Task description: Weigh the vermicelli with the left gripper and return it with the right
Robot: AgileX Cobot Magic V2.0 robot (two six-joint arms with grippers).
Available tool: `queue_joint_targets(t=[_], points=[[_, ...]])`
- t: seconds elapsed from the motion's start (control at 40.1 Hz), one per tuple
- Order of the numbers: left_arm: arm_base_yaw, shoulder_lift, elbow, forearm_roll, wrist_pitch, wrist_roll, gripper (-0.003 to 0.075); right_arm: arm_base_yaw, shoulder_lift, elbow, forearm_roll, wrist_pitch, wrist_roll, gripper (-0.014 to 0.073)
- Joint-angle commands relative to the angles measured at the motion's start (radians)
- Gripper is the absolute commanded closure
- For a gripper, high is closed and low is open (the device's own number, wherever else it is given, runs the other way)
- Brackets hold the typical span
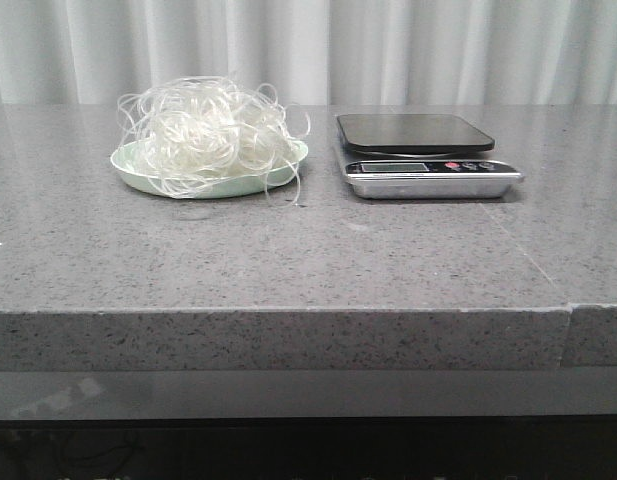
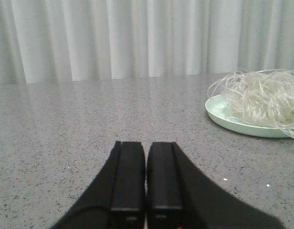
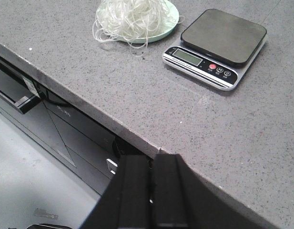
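Note:
The vermicelli [image 1: 210, 130] is a fluffy whitish tangle heaped on a pale green plate [image 1: 138, 168] on the left half of the grey table; it also shows in the wrist views [image 2: 263, 98] [image 3: 132, 16]. To the plate's right stands a kitchen scale [image 1: 420, 152] [image 3: 218, 45] with a bare dark platform. My left gripper [image 2: 146, 145] is shut and empty, low over the table, well short of the plate. My right gripper [image 3: 153, 160] is shut and empty, hanging over the table's front edge. Neither gripper shows in the front view.
The grey stone table [image 1: 288, 260] has a front edge [image 3: 89, 107] with dark cabinet fronts below it. A pale curtain [image 1: 308, 50] hangs behind the table.

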Motion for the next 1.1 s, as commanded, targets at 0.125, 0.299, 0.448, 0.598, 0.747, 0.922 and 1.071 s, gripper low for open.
queue_joint_targets(t=[0.125, 0.299, 0.448, 0.598, 0.747, 0.922, 1.071], points=[[0.002, -0.024, 0.036, -0.008, -0.081, -0.008, 0.0565, -0.016, -0.009, -0.004, -0.042, -0.077, 0.001, 0.043], [0.002, -0.022, 0.036, -0.008, -0.081, -0.008, 0.0565, -0.192, -0.116, 0.182, -0.05, -0.331, 0.001, 0.043], [0.002, -0.022, 0.036, -0.008, -0.081, -0.008, 0.0565, -0.365, -0.237, 0.414, -0.049, -0.603, 0.001, 0.043], [0.002, -0.022, 0.036, -0.008, -0.081, -0.008, 0.0565, -0.484, -0.329, 0.623, -0.036, -0.812, 0.001, 0.043], [0.002, -0.022, 0.036, -0.008, -0.081, -0.008, 0.0565, -0.546, -0.383, 0.768, -0.018, -0.99, 0.001, 0.043], [0.002, -0.022, 0.036, -0.008, -0.081, -0.008, 0.0565, -0.583, -0.398, 0.848, -0.012, -1.086, 0.002, 0.043], [0.002, -0.022, 0.036, -0.008, -0.081, -0.008, 0.0565, -0.603, -0.398, 0.849, 0.035, -1.089, 0.002, 0.043]])
